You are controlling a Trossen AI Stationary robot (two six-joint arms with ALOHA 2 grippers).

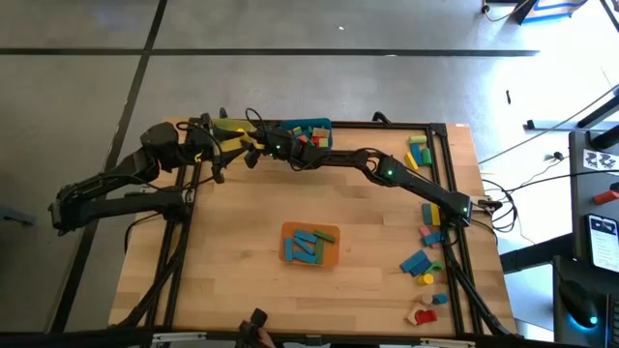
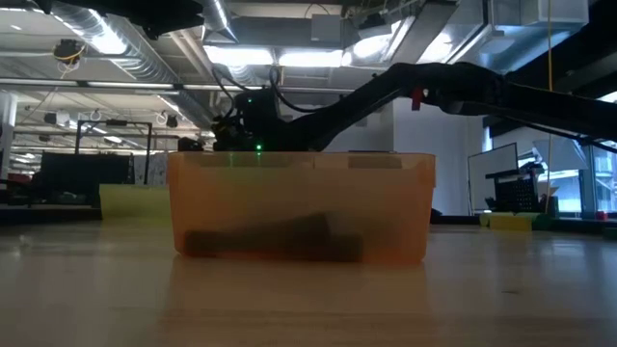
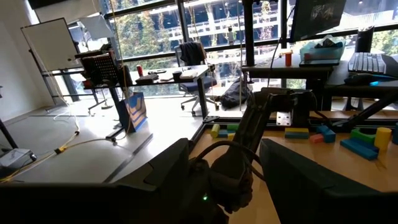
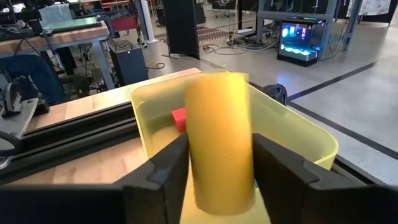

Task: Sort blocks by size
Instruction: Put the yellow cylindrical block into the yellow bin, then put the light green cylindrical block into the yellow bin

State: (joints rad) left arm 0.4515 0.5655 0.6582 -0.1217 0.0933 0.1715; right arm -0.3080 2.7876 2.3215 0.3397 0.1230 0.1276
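The right gripper (image 4: 217,180) is closed on a yellow cylinder (image 4: 219,140), which stands upright between its two fingers (image 4: 161,171) with its long axis running straight up out of them, and it hangs right over the yellow bin (image 4: 314,140), just inside the rim nearest the arm. The move to come turns on that: the cylinder sits above the bin's open mouth, so letting go should drop it in, where a red block (image 4: 179,118) already lies on the floor farther in. From above, the right arm reaches from the table's right edge across to the yellow bin (image 1: 230,129) at the far left corner, passing the teal bin (image 1: 308,130) just beside it; the right gripper (image 1: 259,143) shows there only as a dark mass and the cylinder cannot be made out. The left gripper (image 3: 224,171) waits just beside the yellow bin, at the table's left edge, its fingers spread and nothing clearly between them, though cables and dark housing crowd the gap. The orange bin (image 1: 310,244) sits well away toward the near middle of the table with blue and green blocks inside. Loose blocks (image 1: 426,261) lie along the right edge, far from the yellow bin. In the low view the orange bin (image 2: 301,207) fills the middle and hides most behind it; its contents read only as a dark smear.
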